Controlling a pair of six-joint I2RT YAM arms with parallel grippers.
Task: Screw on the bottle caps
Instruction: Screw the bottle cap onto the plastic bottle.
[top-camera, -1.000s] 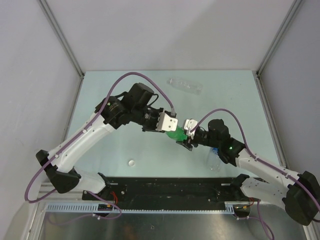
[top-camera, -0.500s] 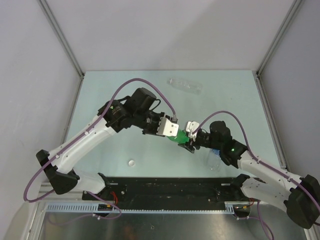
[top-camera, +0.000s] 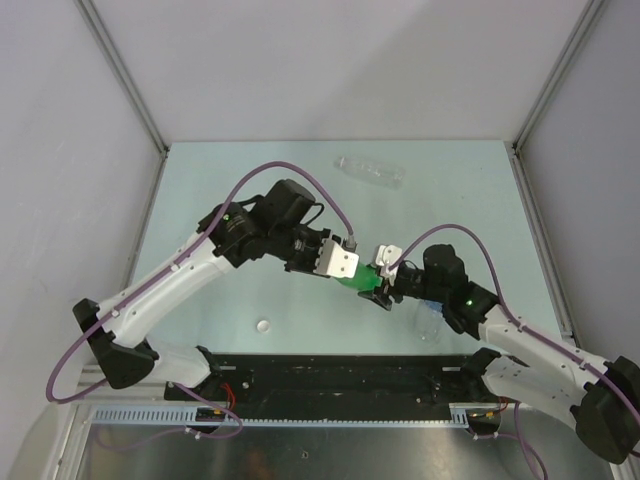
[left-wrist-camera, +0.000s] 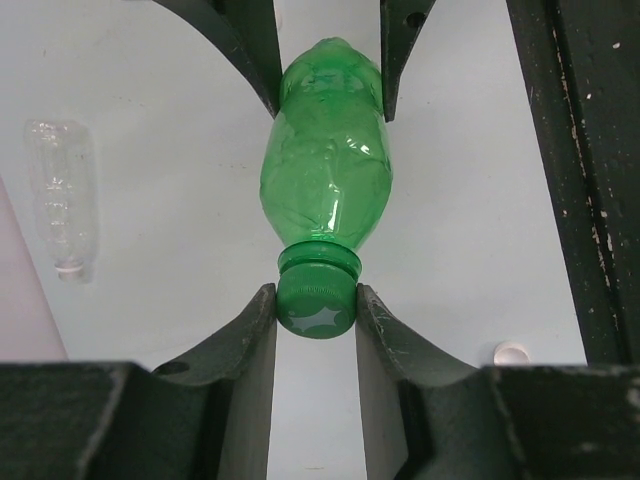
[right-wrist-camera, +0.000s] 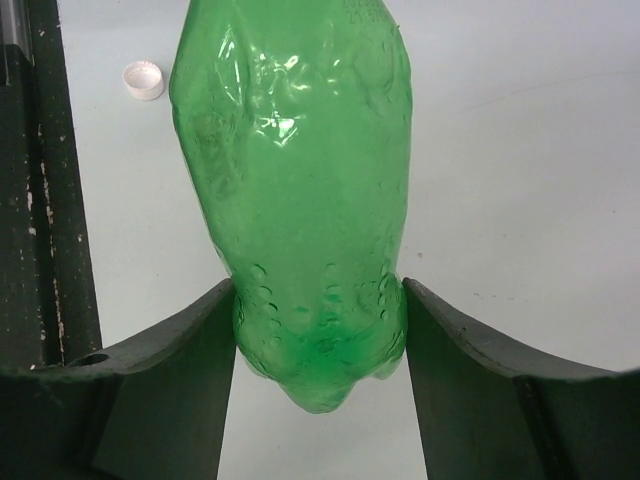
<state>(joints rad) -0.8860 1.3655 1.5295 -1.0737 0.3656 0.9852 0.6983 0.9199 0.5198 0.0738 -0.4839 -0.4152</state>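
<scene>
We count three bottles, a green bottle (left-wrist-camera: 325, 170), a clear bottle (top-camera: 370, 170) and a blue-labelled bottle (top-camera: 428, 322), and two caps: a green cap (left-wrist-camera: 318, 305) and a white cap (top-camera: 264, 325).

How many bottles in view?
3. Green bottle in right gripper, its cap in left gripper; clear bottle lying near the table's far edge; labelled bottle partly hidden by right arm.

Bright, even light, soft faint shadows, glossy highlights on the green bottle (left-wrist-camera: 325, 170), near jaws slightly blurred

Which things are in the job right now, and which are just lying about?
In use: green bottle, green cap, left hand gripping the cap, right hand gripping the bottle's base.
Lying about, for later: clear bottle, white cap, blue-labelled bottle.
</scene>
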